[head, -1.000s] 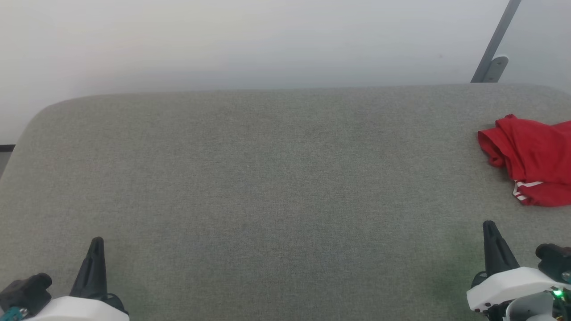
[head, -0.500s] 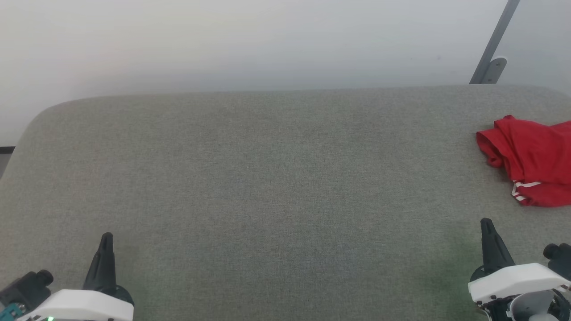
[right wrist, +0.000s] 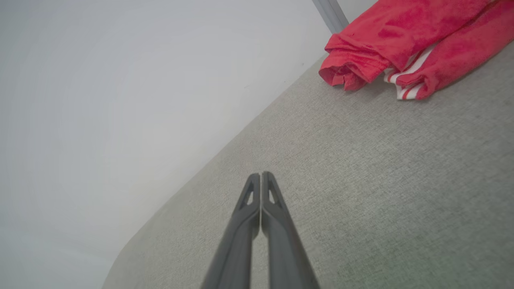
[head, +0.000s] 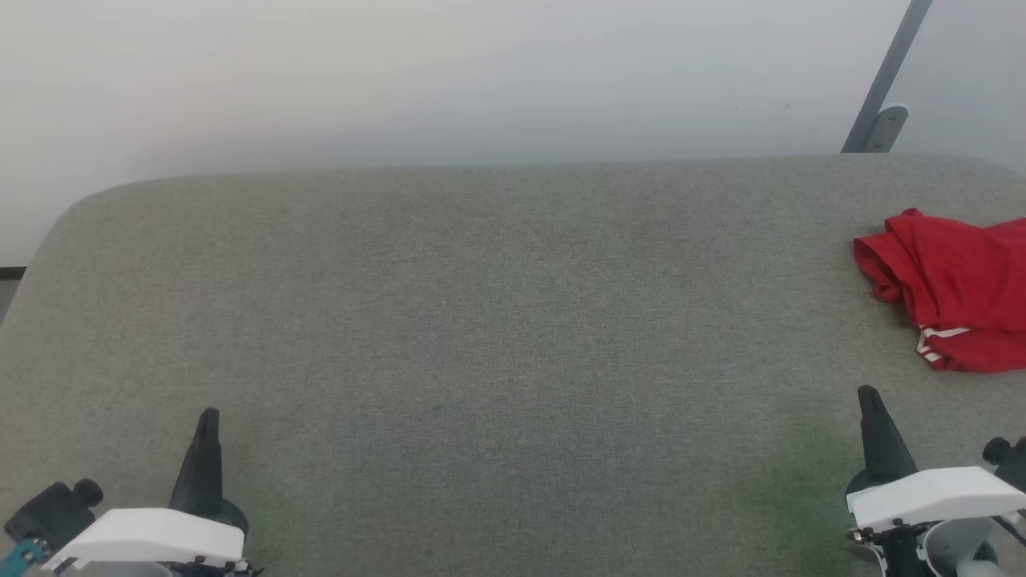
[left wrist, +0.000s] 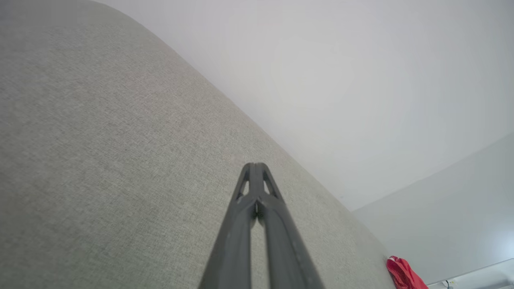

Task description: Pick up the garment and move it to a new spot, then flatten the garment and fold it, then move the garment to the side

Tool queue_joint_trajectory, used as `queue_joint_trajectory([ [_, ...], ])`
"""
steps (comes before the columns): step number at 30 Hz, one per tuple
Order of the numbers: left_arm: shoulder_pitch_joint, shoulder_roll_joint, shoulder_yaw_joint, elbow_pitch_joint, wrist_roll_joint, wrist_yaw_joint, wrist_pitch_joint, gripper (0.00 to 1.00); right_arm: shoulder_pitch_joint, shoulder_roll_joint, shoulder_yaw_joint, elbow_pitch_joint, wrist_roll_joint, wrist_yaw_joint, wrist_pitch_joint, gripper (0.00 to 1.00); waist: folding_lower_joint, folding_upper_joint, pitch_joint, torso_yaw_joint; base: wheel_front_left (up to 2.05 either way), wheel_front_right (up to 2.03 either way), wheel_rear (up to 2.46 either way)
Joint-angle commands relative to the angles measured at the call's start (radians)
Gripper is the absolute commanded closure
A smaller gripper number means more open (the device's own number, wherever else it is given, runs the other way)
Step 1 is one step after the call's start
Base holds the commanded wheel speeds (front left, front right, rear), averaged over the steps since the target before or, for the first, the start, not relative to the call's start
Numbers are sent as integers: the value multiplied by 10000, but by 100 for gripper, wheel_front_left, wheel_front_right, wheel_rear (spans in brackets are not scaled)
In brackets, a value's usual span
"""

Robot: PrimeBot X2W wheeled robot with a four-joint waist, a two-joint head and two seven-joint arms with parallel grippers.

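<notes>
One garment (head: 958, 280) beyond right claw (head: 866, 396)

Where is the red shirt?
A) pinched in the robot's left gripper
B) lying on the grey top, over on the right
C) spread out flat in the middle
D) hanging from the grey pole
B: the garment lies on the grey top at the head view's right edge, apart from the shut right gripper.

Red garment (head: 958, 280) lying bunched and folded over itself
It sits at about 3 o'clock in the head view, cut by the picture's edge; plain red cloth faces up, with red-white striped trim at its 7 o'clock corner
</notes>
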Motion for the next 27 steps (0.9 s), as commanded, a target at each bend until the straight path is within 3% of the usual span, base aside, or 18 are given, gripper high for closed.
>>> queue_joint_trajectory([
  [1, -252, 51, 14, -109, -324, 0, 95, 100, -216, -3, 6, -184, 365, 4, 92, 100, 0, -1, -5, -2, 0, 0, 0],
  [27, -564, -413, -74, -69, -2885, 0, 866, 100, -284, 145, 81, -426, 3284, 3, 856, 100, 0, -1, -94, -41, 0, 0, 0],
])
